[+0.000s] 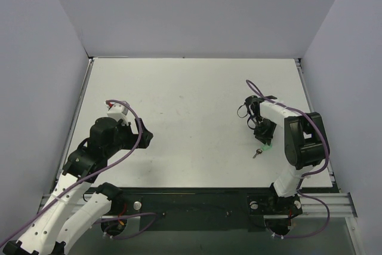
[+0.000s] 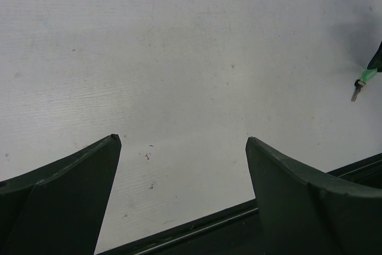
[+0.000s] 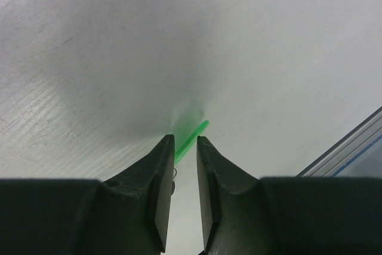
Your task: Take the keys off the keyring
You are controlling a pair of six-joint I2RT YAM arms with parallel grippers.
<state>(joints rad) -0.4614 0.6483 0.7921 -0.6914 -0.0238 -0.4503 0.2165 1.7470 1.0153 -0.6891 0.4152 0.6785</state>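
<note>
Dark right end effector (image 3: pixel 185 141), jaws nearly together around bright green plastic keyring (image 3: pixel 194 134), grip unclear. Tiny silver metal key (image 2: pixel 356 92) beside it, right side of white worktop (image 1: pixel 179 106), details indistinct. Wide-open left end effector (image 2: pixel 182 138).

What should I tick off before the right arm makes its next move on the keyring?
1. The keyring sits between the fingertips of the right gripper: ok.
2. Jaws clamped on it: not ok, a gap shows beside the green strip.
3. The key joined to the keyring: ok, at its end.
4. The left gripper open and empty: ok.
5. The left gripper near the key: not ok, far across the table.
6. The key lifted off the table: not ok, still lying on it.
</note>
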